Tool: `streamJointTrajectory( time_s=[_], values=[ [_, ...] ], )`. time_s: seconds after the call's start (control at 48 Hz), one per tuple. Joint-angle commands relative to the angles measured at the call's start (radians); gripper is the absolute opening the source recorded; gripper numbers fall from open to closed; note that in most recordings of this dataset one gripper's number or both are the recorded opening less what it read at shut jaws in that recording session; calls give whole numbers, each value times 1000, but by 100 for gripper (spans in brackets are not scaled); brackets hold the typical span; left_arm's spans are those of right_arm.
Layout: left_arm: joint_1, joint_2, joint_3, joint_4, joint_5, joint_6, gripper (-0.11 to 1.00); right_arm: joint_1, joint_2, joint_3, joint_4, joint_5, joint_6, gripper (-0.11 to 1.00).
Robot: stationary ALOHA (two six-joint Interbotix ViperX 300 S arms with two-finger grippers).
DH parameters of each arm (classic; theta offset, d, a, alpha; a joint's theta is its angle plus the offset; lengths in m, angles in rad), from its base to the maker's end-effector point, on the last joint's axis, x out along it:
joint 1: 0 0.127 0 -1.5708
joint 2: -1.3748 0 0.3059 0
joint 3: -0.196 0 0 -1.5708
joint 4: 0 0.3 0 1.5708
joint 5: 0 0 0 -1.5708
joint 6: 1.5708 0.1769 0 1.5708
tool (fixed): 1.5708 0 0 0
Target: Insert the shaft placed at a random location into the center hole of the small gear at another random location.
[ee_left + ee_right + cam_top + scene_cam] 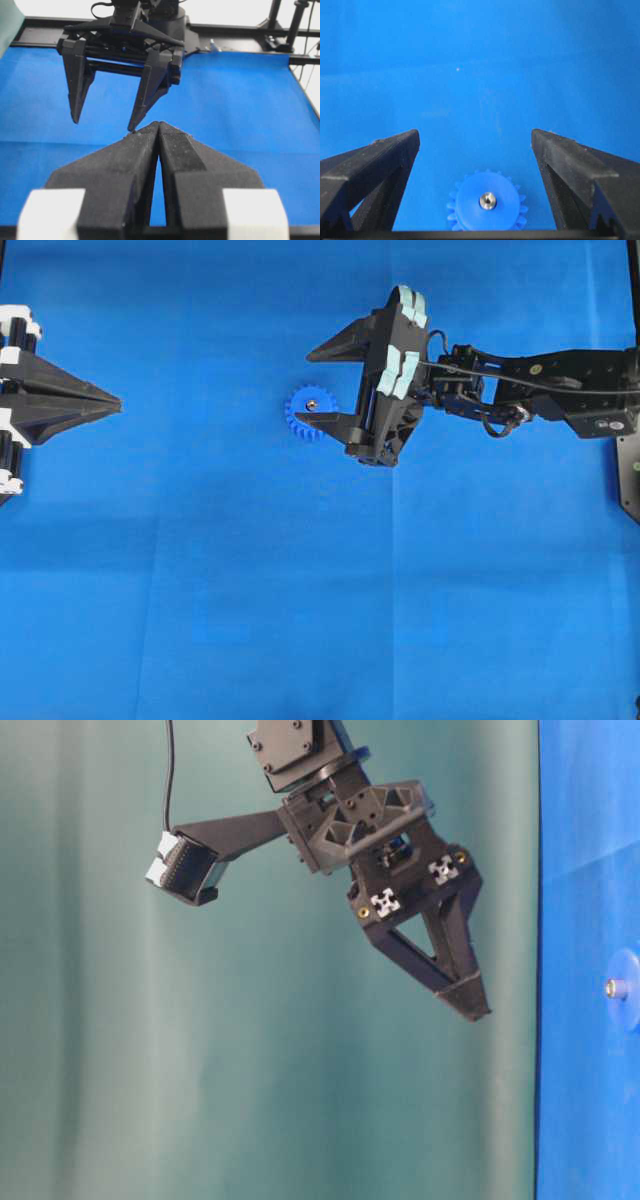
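- The small gear point(310, 415) lies flat on the blue cloth point(200, 590), just left of the overhead view's centre.
- The shaft point(487, 200) stands in the center hole, shiny end showing.
- The right gripper point(325, 380) hangs above the gear, jaws spread wide and holding nothing; the gear sits at its 6 o'clock in the wrist view.
- The left gripper point(112, 403), at the overhead's 9 o'clock edge, is pressed closed and empty.

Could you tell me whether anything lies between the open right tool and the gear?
Nothing visible does: the right tool hangs open above the small gear, whose center already holds the shaft.
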Motion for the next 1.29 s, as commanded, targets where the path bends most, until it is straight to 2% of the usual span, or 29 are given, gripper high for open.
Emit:
streamJointTrajectory(
  time_s=[0.0, 0.687, 0.957, 1.27],
  values=[
    [6, -5, -11, 2, 8, 0, 0, 5, -46, 8, -2, 5, 0, 90],
    [6, -37, -5, 2, 51, 2, 0, 26, -399, 313, -2, -49, 8, 90],
    [5, -37, -5, 2, 51, 2, 0, 26, -477, 356, -2, -48, 8, 90],
    [6, -37, -3, 2, 51, 3, 0, 26, -485, 360, -2, -48, 6, 90]
  ],
)
